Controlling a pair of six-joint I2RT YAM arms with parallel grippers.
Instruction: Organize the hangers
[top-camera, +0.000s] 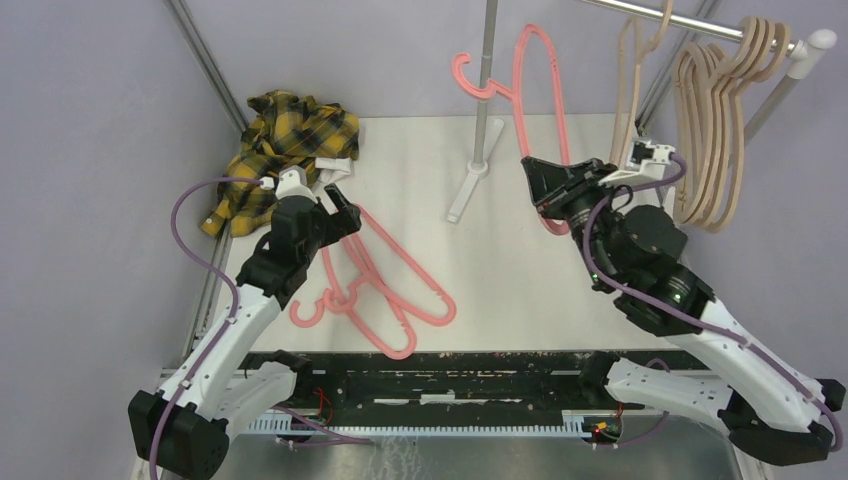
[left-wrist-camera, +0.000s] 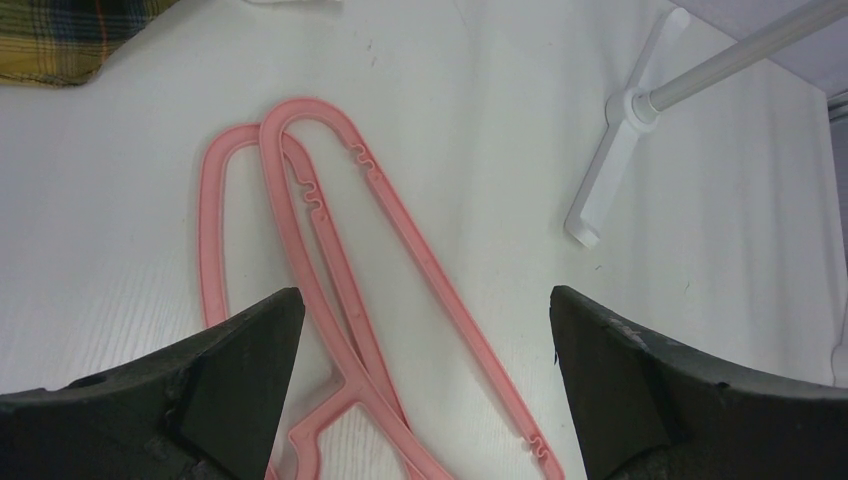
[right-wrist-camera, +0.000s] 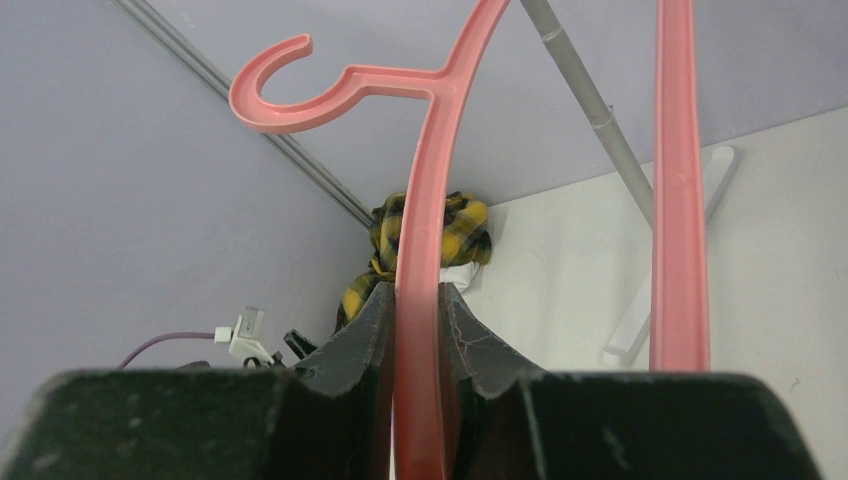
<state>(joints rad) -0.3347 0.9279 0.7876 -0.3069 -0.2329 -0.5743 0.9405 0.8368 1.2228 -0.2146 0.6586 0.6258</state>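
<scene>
Your left arm (top-camera: 270, 270) hides part of the two pink hangers (left-wrist-camera: 450, 300) lying on the table (left-wrist-camera: 500, 200), and one of the beige hangers (top-camera: 712, 130) on the rail (top-camera: 700, 20) is cut off at the top. The left pincer (left-wrist-camera: 422, 300) hovers wide open above the pink pair, touching nothing. The right pincer (right-wrist-camera: 415, 295) is clamped on one arm of a raised pink hanger (right-wrist-camera: 440, 120).

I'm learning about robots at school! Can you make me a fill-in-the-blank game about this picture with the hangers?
The right jaws are shut on a ___ hanger.
The left jaws hang ___ above the pink hangers lying flat.
The yellow checked shirt lies on the ___.
The beige hangers hang on the robot's ___ side.
Missing words: pink, open, table, right.
</scene>
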